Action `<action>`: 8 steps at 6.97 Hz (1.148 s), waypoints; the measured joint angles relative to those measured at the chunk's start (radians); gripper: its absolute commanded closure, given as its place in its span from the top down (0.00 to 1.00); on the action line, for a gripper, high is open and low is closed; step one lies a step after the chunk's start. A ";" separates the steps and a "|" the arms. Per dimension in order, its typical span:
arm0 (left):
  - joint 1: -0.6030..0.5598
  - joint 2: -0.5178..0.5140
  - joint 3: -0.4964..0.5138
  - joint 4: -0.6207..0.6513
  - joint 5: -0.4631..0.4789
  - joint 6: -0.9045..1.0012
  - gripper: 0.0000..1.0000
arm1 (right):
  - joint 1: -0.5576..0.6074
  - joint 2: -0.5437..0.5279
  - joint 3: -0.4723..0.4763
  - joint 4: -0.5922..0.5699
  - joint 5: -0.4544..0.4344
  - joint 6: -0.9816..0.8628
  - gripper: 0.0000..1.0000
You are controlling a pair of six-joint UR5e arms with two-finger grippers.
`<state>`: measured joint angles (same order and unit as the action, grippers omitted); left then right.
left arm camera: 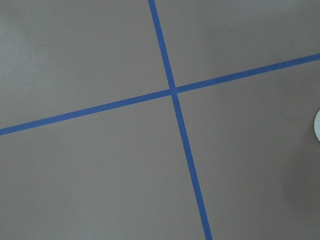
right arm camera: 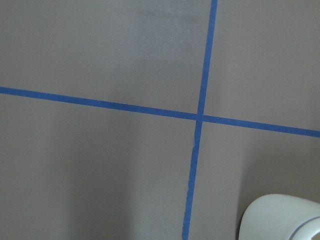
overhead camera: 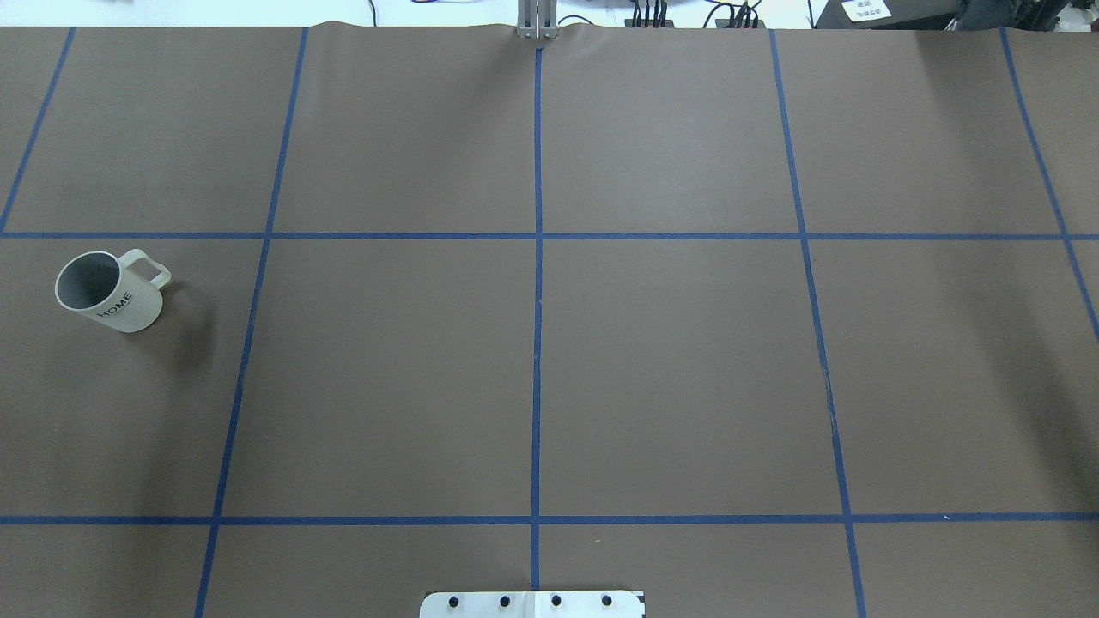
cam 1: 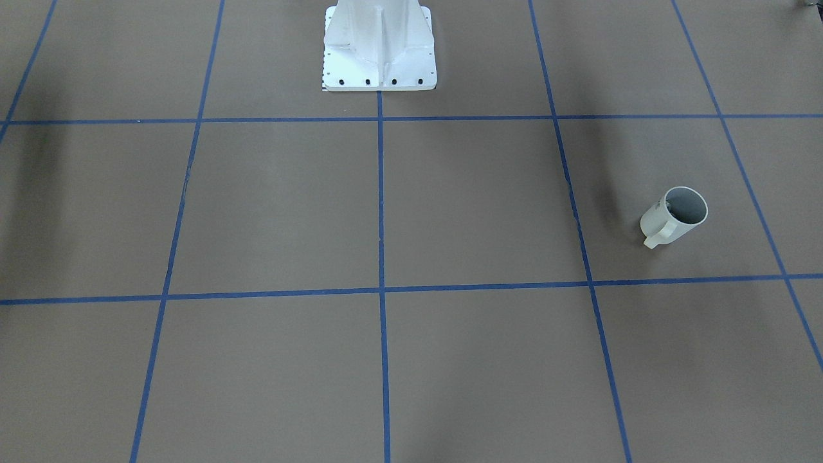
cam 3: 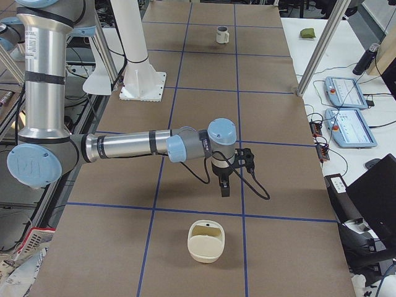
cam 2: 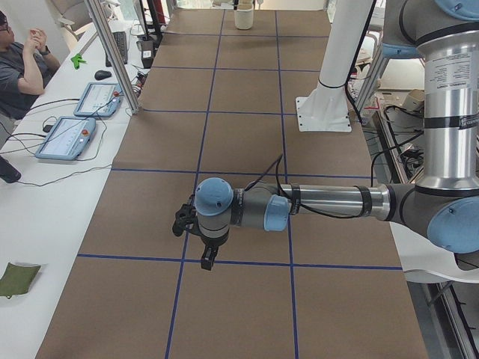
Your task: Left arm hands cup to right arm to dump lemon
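Note:
The cup point(overhead camera: 110, 292), a white mug with black "HOME" lettering, stands upright on the table's left side with its handle toward the middle. It also shows in the front view point(cam 1: 675, 215) and small at the far end of the exterior right view point(cam 3: 222, 34). Its inside looks grey, and no lemon shows in any view. My left gripper point(cam 2: 208, 258) hangs fingers down above the table and shows only in the exterior left view. My right gripper point(cam 3: 224, 185) shows only in the exterior right view. I cannot tell whether either is open or shut.
A cream rounded container point(cam 3: 206, 241) lies on the table near the right gripper; it also shows in the right wrist view point(right arm camera: 280, 217) and far off in the exterior left view point(cam 2: 243, 15). The white robot pedestal point(cam 1: 379, 48) stands at the table's near edge, in the middle. Blue tape lines grid the brown table.

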<state>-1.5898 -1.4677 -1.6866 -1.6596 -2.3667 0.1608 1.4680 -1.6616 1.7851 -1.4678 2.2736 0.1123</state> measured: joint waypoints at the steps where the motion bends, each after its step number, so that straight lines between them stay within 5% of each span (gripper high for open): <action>1: 0.000 -0.001 -0.002 0.007 -0.001 0.001 1.00 | 0.000 -0.001 0.000 -0.002 0.000 0.000 1.00; 8: 0.056 -0.099 0.015 -0.084 0.003 -0.003 1.00 | -0.018 0.079 0.007 0.011 0.035 0.007 1.00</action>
<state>-1.5335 -1.5664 -1.6711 -1.7434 -2.3639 0.1575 1.4501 -1.5829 1.7918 -1.4564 2.3091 0.1195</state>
